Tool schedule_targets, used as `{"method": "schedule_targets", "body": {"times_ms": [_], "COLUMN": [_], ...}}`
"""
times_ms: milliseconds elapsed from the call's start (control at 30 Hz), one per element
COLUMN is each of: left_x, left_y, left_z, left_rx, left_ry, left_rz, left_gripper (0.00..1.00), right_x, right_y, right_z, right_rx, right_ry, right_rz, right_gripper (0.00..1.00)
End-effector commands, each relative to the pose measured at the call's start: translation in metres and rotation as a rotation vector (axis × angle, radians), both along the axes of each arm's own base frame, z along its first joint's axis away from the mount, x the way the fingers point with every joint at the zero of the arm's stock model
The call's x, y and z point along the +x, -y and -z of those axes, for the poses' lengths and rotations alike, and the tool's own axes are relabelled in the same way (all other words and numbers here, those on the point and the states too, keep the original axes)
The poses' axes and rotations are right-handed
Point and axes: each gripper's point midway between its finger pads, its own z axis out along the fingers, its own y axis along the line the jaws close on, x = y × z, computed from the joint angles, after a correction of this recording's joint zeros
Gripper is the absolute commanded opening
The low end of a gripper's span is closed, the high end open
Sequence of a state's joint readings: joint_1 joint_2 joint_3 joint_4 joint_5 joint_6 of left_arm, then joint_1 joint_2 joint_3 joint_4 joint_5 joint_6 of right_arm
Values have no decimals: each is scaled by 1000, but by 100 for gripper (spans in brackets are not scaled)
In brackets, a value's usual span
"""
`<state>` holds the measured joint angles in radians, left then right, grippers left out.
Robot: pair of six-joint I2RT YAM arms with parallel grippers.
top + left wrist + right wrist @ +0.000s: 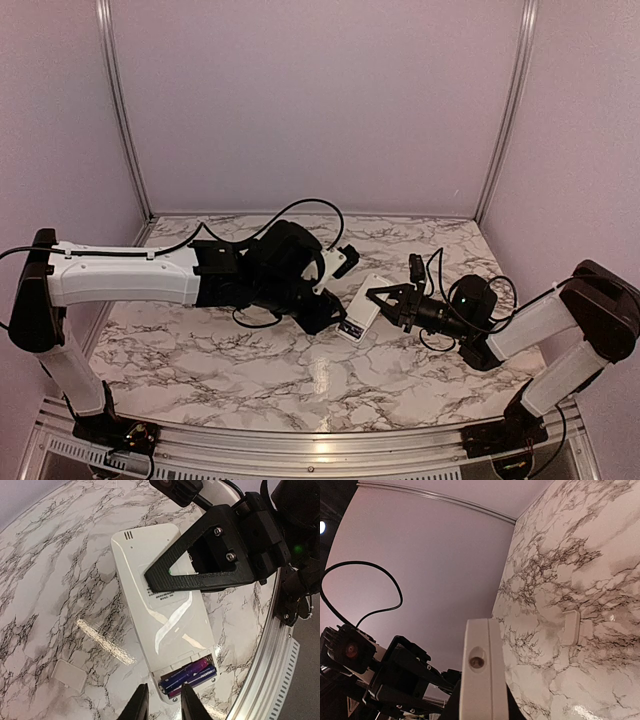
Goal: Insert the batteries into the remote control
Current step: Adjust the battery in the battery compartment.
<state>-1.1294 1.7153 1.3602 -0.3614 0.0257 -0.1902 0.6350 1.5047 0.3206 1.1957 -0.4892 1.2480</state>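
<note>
Right gripper (378, 302) clamps slim white plastic remote control (145, 620) steady; left gripper (165, 702), jaws barely parted, empty, at remote's 6 o'clock over seated blue-purple cylindrical batteries (187, 676).

Dim pinkish light; sharp glare streaks

White remote control (167, 625), blue-purple batteries (187, 676)

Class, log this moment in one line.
right gripper: shut on remote control; batteries: in open compartment; left gripper: jaws open; cover plate: on table
</note>
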Motion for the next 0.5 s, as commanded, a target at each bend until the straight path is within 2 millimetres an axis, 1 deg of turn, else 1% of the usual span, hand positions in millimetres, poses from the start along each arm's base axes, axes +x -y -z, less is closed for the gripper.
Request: {"method": "schedule_targets", "body": {"times_ms": [0,367,467], "left_x": [3,4,3], "left_y": [4,3,4], "left_z": [-1,9,11], "left_rx": [7,30,35], "left_ry": [3,-6,-9], "left_rz": [12,7,10], "left_gripper": [23,23,21], "right_x": [2,2,1], "right_y": [0,0,1], "right_z": [-19,-21,-22], "right_rx": [32,35,37], "right_ry": [52,57,58], "right_rz": [-6,-5,-4], "right_gripper": [0,0,0]}}
